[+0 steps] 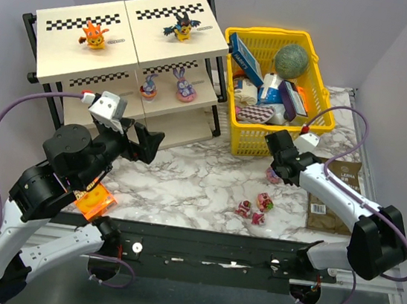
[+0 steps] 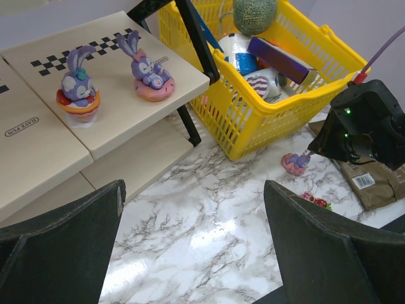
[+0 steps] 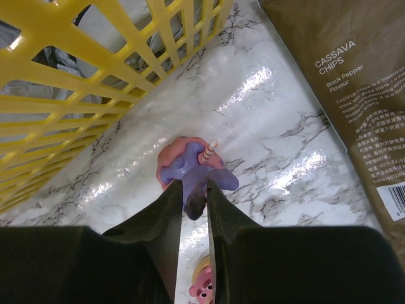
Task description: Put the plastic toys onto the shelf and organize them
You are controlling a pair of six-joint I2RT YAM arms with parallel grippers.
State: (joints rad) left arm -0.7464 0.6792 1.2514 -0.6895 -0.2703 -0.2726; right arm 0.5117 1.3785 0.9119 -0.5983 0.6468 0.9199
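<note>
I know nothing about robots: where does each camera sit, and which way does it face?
Top view: above and behind, looking down on the table, shelf and basket; left arm and right arm show.
Left wrist: on the left arm, facing the shelf's two bunny toys and the basket; left gripper open below.
Right wrist: on the right arm, looking down beside the basket; right gripper pinches a purple-pink toy.
Shared: top and left-wrist views both show that toy.

Left end effector (image 2: 193, 190) agape; right end effector (image 3: 194, 190) pinched

One orange toy (image 1: 94, 35), one winged toy (image 1: 181, 26), three bunny-eared toys (image 1: 149, 85), three small pink toys (image 1: 264, 201), one basket (image 1: 246, 139)
</note>
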